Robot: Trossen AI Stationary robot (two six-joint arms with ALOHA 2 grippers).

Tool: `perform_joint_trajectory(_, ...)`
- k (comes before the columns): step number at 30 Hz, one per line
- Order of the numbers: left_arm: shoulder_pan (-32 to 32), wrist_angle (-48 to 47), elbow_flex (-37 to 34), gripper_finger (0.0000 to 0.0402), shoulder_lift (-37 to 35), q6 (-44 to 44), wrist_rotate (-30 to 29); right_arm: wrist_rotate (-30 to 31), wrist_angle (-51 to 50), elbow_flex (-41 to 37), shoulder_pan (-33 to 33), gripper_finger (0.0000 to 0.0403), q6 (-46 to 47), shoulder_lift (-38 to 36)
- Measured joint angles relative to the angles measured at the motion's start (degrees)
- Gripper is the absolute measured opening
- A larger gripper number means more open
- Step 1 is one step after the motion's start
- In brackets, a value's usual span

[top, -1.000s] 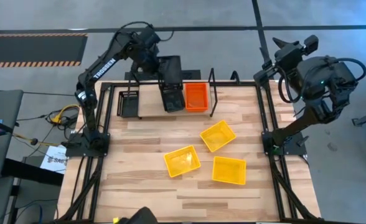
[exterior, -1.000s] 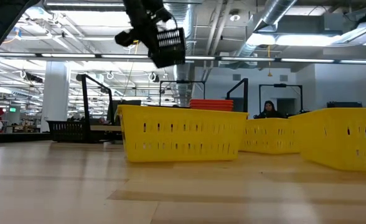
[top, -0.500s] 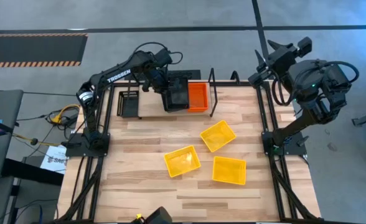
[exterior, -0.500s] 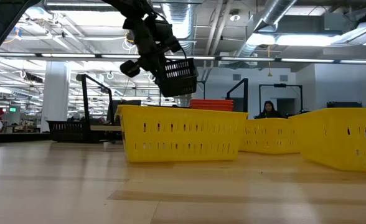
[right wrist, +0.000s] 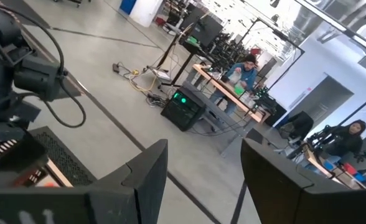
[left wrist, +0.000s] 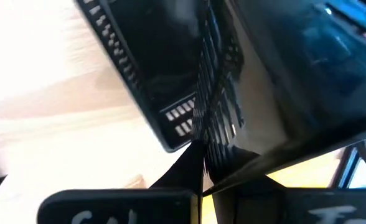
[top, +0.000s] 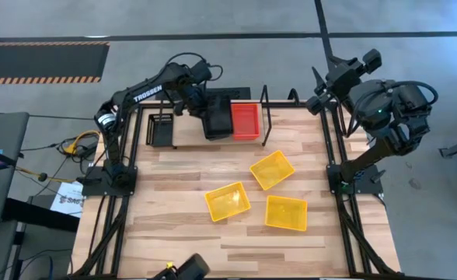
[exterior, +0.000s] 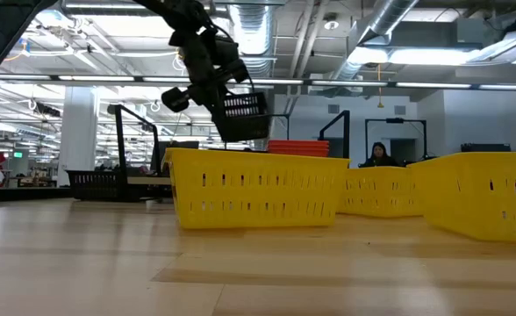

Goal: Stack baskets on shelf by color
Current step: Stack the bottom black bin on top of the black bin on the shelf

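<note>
The plank surface (top: 174,233) filled most of the high view, its near edge partly covered by a dark object cut off at the bottom of the picture. Along its far edge stood the shelf (top: 183,138), a light board in a black wire frame, much of its middle hidden by the left arm and what it carried. The left arm reached over the shelf with its left claw (top: 204,109) closed on the rim of a black basket (top: 218,117), held in the air above the shelf just beside the red-orange baskets (top: 245,120); in the low view that black basket (exterior: 240,117) hung tilted, clear of everything below. The left wrist view showed dark mesh pressed close against the fingers, and a second black basket beneath it, too blurred to tell how near. Another black basket (top: 160,129) sat at the shelf's left end. How many red-orange baskets were stacked could not be told from above. Three yellow baskets lay apart on the surface: one (top: 272,169) nearest the shelf, one (top: 228,201) to the left, one (top: 285,213) to the right. The right claw (top: 327,79) waited beyond the surface's far right corner, raised, its fingers about half open and holding nothing.
</note>
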Motion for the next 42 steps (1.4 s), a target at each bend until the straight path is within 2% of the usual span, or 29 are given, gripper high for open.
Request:
perform_joint_trajectory(18,2.33,-1.85,-0.15,0.0000,0.00,2.23,-0.33,0.02,-2.55,0.00,0.00,0.0223,1.42,0.00)
perform_joint_trajectory(27,2.22,7.95,-9.77,0.0000,0.04,-0.08,5.19,0.02,-2.83,0.00,0.00,0.0223,1.86,0.00)
perform_joint_trajectory(42,2.65,9.55,-13.22,0.0000,-0.02,-0.60,5.54,0.04,-2.93,0.02,0.00,0.0223,2.03,0.74)
